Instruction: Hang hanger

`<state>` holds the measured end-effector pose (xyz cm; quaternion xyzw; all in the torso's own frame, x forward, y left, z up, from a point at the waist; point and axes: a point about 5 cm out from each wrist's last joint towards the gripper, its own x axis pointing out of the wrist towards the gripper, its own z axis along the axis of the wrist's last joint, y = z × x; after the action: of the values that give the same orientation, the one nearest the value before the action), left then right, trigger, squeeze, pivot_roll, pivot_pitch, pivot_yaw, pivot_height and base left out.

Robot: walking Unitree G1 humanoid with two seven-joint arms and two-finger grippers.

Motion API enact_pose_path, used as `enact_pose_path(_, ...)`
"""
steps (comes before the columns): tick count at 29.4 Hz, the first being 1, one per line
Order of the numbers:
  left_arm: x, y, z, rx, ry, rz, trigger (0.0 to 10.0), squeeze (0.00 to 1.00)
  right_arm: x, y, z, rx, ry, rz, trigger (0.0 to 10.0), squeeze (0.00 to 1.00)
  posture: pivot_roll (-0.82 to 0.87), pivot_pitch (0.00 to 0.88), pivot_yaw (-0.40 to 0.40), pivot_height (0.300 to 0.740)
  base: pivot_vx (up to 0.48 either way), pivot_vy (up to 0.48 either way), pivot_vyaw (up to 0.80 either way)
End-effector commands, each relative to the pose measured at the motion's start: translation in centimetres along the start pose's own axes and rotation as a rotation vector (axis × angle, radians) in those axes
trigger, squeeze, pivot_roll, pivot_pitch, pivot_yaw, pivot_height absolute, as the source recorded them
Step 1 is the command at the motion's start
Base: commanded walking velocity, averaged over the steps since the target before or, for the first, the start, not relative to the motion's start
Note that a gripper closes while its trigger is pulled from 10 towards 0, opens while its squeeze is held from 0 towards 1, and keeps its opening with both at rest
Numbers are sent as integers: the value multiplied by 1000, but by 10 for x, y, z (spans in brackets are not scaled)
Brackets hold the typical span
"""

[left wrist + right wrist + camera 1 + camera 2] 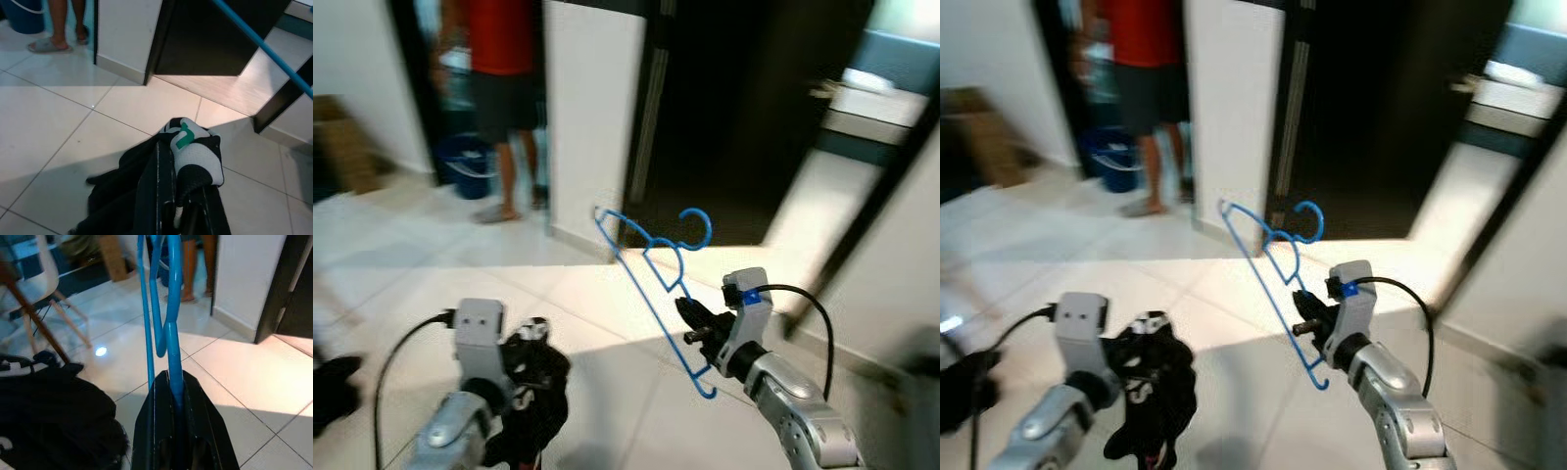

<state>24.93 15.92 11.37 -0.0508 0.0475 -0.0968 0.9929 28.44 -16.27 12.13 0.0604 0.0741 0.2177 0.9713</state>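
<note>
The right end effector (pixel 693 325) pinches a blue hanger (pixel 651 279), held tilted above the tiled floor (pixel 597 304) before a dark doorway (pixel 734 117). The left end effector (pixel 171 196) clamps a black garment (pixel 1151 392). A person (pixel 504 98) stands beyond.

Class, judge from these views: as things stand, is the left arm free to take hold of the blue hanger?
Probably not. The left tool is shut on a black garment, so it has no free grip, while the blue hanger sits clamped in the right tool off to its side.
</note>
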Motion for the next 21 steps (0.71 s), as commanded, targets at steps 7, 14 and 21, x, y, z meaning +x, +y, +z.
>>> enact_pose_path(7,-2,6,9,51,-22,-23,10000,0,-7,-3,0,33,-5,-16,10000,0,68,0,-121,740,0,0,738)
enact_pose_path(14,-1,1,12,66,-25,-60,10000,0,-10,1,-2,33,-4,-12,10000,0,41,0,-91,740,0,0,732)
enact_pose_path(21,2,4,15,68,-18,-66,10000,0,-15,2,-3,43,-5,-16,10000,0,30,0,-85,740,0,0,736)
